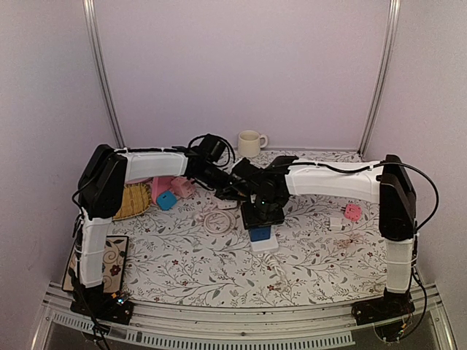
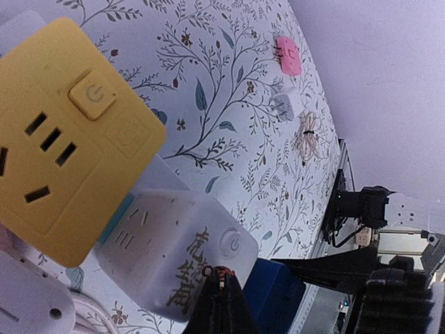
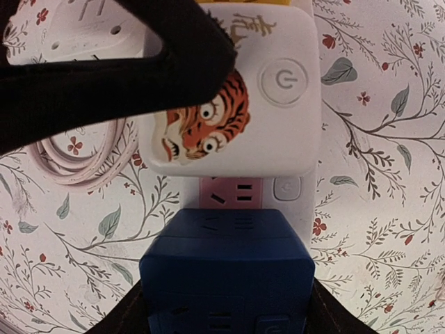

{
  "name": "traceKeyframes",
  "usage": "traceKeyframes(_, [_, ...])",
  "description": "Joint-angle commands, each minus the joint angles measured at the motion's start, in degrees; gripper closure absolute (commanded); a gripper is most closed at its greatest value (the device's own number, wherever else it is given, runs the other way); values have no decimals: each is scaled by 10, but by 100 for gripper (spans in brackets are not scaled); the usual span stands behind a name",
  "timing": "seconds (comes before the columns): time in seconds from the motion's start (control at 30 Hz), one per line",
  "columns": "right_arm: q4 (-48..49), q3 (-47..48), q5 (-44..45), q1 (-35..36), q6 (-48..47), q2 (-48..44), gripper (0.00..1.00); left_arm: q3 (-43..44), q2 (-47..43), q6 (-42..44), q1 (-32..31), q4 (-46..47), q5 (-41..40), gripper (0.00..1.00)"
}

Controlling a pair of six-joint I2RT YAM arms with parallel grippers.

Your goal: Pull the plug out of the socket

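A dark blue cube plug [image 3: 226, 278] sits in the white power strip [image 3: 299, 209], just below its pink socket face [image 3: 233, 193]. My right gripper [image 3: 226, 309] is shut on the blue plug, one finger on each side; it also shows in the top view [image 1: 260, 213] above the plug [image 1: 260, 234]. A white tiger-print adapter [image 3: 233, 90] is plugged in above it, and a yellow adapter [image 2: 69, 139] beyond that. My left gripper [image 2: 221, 282] is shut, its tip resting on the white adapter [image 2: 174, 243]. Its black finger [image 3: 104, 69] crosses the right wrist view.
A coiled white cable [image 1: 217, 219] lies left of the strip. A pink plug [image 1: 353, 212] and a small white adapter [image 1: 336, 222] lie to the right. A mug [image 1: 250, 143] stands at the back. Pink and blue items [image 1: 174, 192] and a woven mat [image 1: 131, 201] are at the left.
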Motion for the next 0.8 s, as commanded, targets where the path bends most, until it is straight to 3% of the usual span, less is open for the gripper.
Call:
traceKeyframes(0.0, [18,71,21,11,-22,-7,77,-9,28,22,-13,-71,-71,100])
traceKeyframes(0.43, [9,63,70,8,-25,-34,78,-28,28,38,-16,-93,-112,100])
traceKeyframes(0.77, [137,-91,-25,-36,29,-112,80,-35,23,46,-16,-99,-124,100])
